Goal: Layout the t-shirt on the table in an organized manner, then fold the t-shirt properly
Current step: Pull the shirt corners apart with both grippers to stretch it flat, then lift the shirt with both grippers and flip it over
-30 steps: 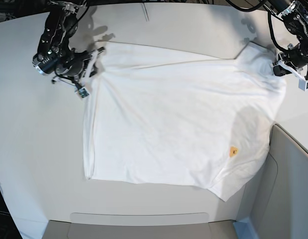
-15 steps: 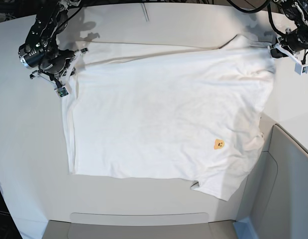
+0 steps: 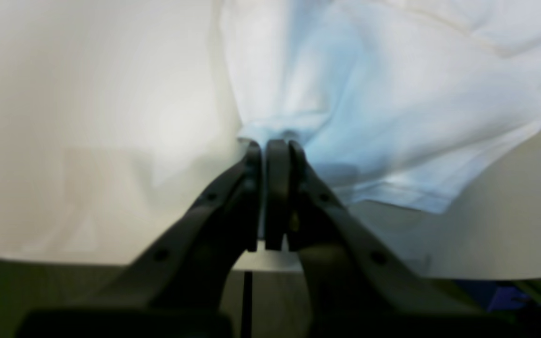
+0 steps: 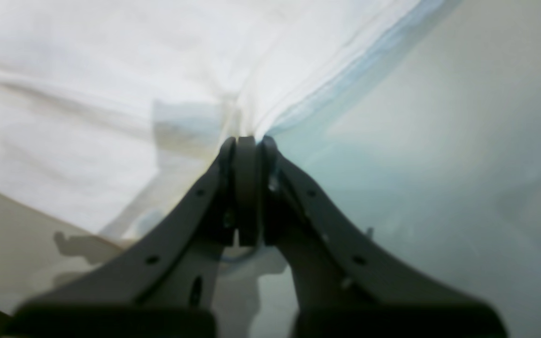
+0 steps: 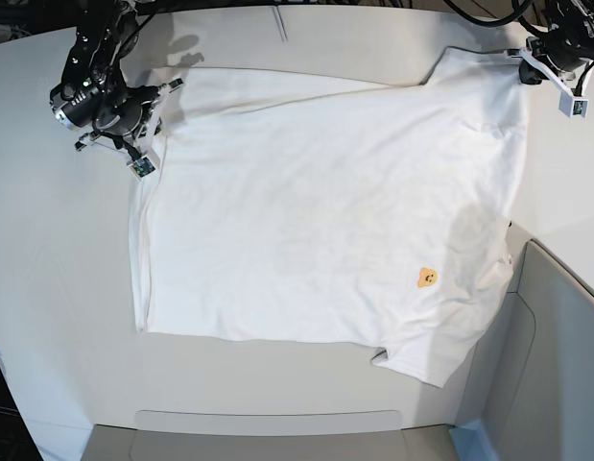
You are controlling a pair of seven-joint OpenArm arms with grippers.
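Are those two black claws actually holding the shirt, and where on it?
Yes. Both hold the t-shirt by its far edge: the right gripper pinches one far corner, the left gripper pinches the other.

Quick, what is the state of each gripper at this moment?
Left gripper: closed, pinching an edge of the t-shirt.
Right gripper: closed, pinching another edge of the t-shirt.

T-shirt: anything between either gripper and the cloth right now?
No. The left gripper and right gripper are each shut directly on an edge of the t-shirt; nothing else visible lies between them.
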